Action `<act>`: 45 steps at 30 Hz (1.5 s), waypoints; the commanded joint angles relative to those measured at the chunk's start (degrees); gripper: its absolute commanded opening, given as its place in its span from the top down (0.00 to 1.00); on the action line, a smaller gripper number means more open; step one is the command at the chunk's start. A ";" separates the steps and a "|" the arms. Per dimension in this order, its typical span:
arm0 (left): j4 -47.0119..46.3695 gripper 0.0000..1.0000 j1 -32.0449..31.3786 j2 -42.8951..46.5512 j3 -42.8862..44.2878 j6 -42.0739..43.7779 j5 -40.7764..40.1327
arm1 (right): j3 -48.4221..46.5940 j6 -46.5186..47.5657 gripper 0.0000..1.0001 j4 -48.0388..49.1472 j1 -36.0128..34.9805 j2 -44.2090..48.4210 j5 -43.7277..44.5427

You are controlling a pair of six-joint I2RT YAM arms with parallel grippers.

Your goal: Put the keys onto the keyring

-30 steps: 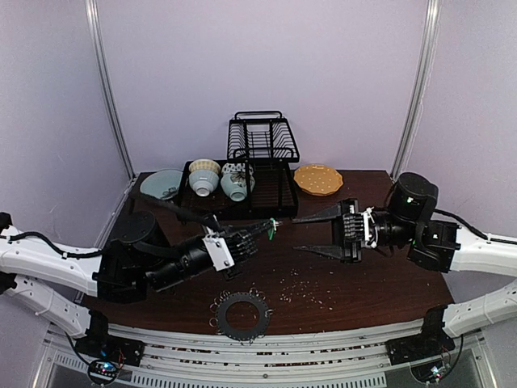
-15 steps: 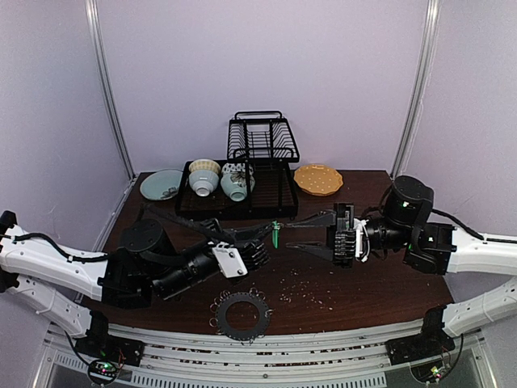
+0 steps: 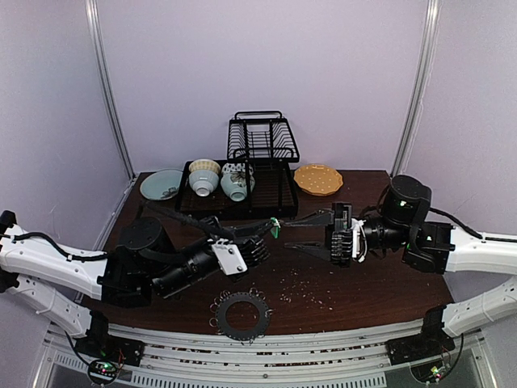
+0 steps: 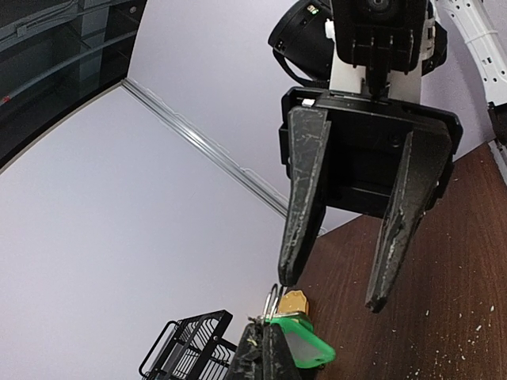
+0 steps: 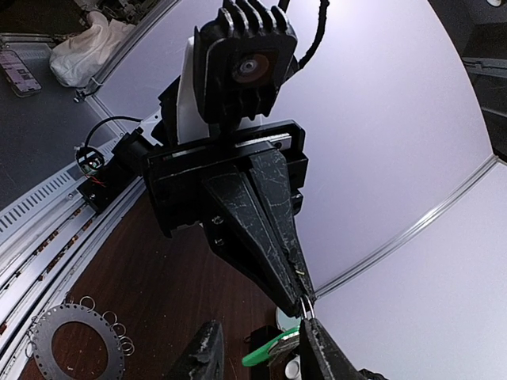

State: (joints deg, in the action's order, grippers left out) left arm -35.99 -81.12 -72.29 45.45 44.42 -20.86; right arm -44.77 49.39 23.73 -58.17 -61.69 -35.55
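Keyring [image 3: 241, 315] on table [image 3: 380, 291], key [image 3: 275, 227] behind it

The green-headed key [image 3: 275, 227] hangs in mid-air in front of the dish rack [image 3: 262, 141]. The dark grey, loop-fringed keyring [image 3: 260, 317] lies flat, farther forward from the rack.

Dish rack [image 3: 262, 139], bowls [image 3: 204, 178] — yellow plate [image 3: 317, 179], crumbs [image 3: 303, 287]

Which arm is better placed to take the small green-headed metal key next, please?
Probably the right arm: its open jaws face the green-headed metal key closely, while the left arm pinches that key in shut jaws, mid-air.
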 commanded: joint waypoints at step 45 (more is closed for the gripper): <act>-4.79 1.00 -0.35 -0.41 1.13 -3.94 0.74 | -0.85 -1.24 0.64 2.10 -0.08 -0.31 -1.10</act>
State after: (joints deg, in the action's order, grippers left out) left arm -36.77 -81.12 -72.40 45.43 41.80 -20.36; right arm -44.95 49.12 25.04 -58.22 -61.84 -36.42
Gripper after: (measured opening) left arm 0.006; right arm 0.362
